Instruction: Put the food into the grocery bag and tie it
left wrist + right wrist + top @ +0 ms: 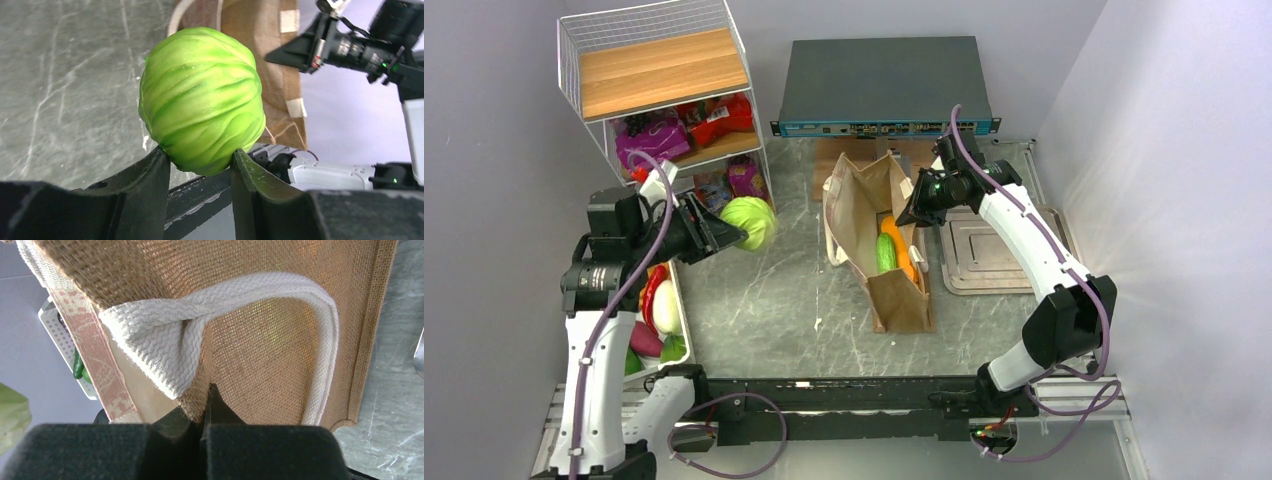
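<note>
Green cabbage (200, 100) gripped, left tool (200, 155) | right tool (205, 395) pinches grocery bag (270, 340): wrist view only

The right gripper (205, 407) has its jaws pressed together on the woven tan wall of the grocery bag (260, 345), pinching the cloth just beside the root of a cream handle (322, 315). The handle arcs up and over to the right in a loop. A pinkish patterned strip (95, 352) runs down the bag's left side. Grey marbled bench (395, 390) shows past the bag's right edge.
</note>
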`<state>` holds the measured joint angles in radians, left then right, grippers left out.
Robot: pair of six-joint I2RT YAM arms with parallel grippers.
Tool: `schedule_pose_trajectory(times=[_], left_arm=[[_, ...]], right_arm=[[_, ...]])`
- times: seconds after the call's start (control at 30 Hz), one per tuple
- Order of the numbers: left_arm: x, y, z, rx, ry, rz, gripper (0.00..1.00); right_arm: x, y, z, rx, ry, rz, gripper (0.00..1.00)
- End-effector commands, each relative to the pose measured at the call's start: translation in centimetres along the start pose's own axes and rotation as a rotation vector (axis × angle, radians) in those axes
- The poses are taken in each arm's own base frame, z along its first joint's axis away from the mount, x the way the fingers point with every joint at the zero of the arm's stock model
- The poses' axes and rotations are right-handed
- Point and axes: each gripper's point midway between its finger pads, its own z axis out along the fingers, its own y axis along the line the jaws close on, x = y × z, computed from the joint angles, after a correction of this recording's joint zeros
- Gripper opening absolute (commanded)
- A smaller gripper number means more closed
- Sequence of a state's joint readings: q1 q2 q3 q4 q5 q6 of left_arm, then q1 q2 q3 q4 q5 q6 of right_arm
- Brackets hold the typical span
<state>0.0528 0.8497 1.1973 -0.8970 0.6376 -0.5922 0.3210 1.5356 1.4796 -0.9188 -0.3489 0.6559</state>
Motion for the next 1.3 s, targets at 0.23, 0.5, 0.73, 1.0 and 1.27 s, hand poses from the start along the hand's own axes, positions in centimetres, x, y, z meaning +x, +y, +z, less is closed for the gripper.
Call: schedule_pose_trajectory(times=[0.23,0.5,0.73,1.0,1.27], left_arm=[[-2.5,-8.0,2.2,0.220,-0.011,0.155,0.00],[-1.7,-12.4,6.6,0.292,0.068,0.189,0.00],[-1.2,-14.6,10.0,0.289,0.117,0.208,0.00],[-0.8,-14.3,12.2,0.248,0.168,0.214,0.00],[0.4,-14.1,13.9,0.230,0.214,0.214,0.00]], right_arm=[[-1.2,1.5,-2.8,-0.018,-0.079,-0.031,0.00],[-1.7,1.6,-3.6,0.000,-0.093,-0.060,0.00],[-1.9,1.4,-3.8,0.020,-0.097,-0.083,0.00],[-1.8,1.5,-3.7,0.012,-0.086,-0.090,0.00],[-1.9,1.4,-3.9,0.019,-0.095,-0.096,0.00]])
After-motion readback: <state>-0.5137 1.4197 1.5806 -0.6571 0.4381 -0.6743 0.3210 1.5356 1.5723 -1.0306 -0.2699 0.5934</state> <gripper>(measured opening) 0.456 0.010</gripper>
